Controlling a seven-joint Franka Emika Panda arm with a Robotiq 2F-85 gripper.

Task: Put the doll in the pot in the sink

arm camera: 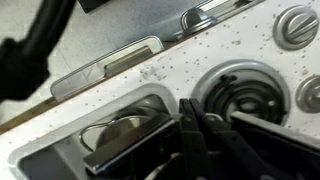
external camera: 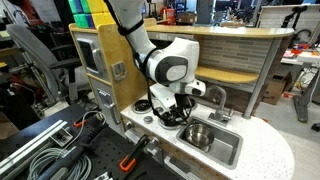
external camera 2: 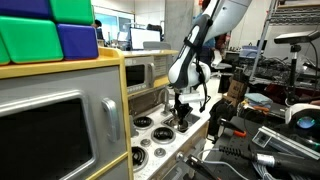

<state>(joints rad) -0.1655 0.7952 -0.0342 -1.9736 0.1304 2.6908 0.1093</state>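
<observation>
Two fingers low over the stovetop, doll not in plain sight

The fingers (arm camera: 188, 145) of the gripper (external camera: 170, 112) look fairly close together, but the wrist view is too blurry to say if they're holding anything. I can't spot the doll, so maybe it's tucked between them. A burner (arm camera: 236, 100) sits right beside the tips. The pot (external camera: 199, 135) is off to one side, inside the sink (external camera: 226, 151). My guess is this is the carry stage. The next move would be to slide over the pot, then release.

A curved wooden counter (external camera: 240, 40) runs behind the toy kitchen's speckled white worktop (external camera: 265, 150). Green and purple blocks (external camera 2: 25, 40) sit on top. Beyond are cluttered lab benches (external camera 2: 280, 90), a lit monitor (external camera 2: 143, 38) and bundled grey cables (external camera: 40, 150).
</observation>
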